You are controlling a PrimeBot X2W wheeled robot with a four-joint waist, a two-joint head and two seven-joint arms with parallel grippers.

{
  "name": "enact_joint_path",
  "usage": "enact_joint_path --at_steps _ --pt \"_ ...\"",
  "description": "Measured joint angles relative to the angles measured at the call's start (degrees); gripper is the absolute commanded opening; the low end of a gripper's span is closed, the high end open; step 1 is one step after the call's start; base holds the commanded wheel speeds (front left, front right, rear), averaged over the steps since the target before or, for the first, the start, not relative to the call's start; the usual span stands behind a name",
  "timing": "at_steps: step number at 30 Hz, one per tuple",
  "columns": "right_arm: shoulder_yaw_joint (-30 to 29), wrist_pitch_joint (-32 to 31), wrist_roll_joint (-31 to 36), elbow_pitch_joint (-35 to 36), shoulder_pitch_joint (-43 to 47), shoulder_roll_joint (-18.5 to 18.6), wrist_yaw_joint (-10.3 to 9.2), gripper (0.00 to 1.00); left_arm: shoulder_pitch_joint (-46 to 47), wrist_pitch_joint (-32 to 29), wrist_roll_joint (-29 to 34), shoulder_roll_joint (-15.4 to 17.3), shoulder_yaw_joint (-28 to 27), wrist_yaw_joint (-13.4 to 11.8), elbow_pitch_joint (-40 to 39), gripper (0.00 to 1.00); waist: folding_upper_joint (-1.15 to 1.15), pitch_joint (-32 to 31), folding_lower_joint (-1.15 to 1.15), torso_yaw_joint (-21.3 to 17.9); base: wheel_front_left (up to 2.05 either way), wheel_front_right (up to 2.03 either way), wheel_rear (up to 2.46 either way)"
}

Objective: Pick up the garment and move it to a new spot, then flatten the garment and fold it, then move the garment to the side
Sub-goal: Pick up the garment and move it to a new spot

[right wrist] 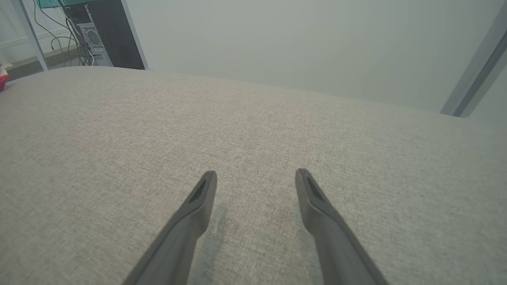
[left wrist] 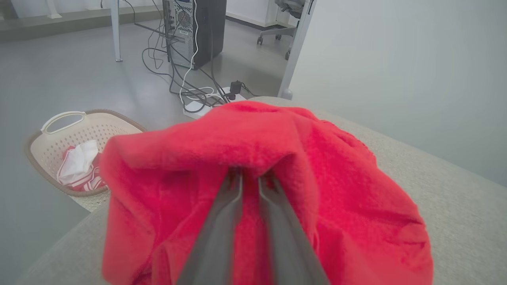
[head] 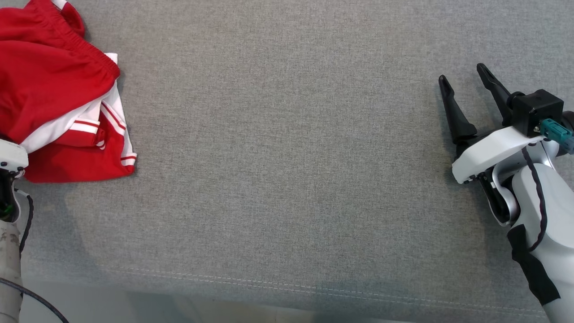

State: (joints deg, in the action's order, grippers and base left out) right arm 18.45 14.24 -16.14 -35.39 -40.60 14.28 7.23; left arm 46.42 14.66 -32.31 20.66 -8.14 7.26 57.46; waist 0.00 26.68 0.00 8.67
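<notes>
One grip is set for the pickup: your left gripper (left wrist: 250, 178) pinches a fold of the red garment (head: 54, 89) at the left edge of the worktop (head: 287, 157), your right gripper (head: 463, 74) hangs open well apart, so next lift cleanly and carry it centre.

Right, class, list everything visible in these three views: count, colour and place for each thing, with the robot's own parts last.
red fabric garment with white stripes: one, red and white, bunched at the surface's left end
grey woven fabric surface: one, grey, under the garment
beige perforated plastic basket: one, beige, on the floor, holding white and red cloth
black computer tower: one, black and silver, on the floor among cables
left gripper: one, dark, closed on a garment fold
right gripper: one, dark, open, over the surface's right side
</notes>
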Motion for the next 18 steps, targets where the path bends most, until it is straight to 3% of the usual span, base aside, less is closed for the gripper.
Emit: enact_joint_path --at_steps 12,18 --pt "-1.7 0.0 0.0 0.0 0.0 -0.6 0.0 1.0 -3.1 0.0 8.5 -0.6 -2.3 -0.3 -11.6 0.0 0.0 -1.2 0.0 -0.1 0.0 0.0 0.0" --pt "-2.2 0.0 -0.2 0.0 0.4 -2.0 0.0 1.0 -3.6 0.0 13.7 -1.2 -0.1 -0.2 -20.2 0.0 0.0 -3.4 0.0 0.4 0.0 0.0 0.0"
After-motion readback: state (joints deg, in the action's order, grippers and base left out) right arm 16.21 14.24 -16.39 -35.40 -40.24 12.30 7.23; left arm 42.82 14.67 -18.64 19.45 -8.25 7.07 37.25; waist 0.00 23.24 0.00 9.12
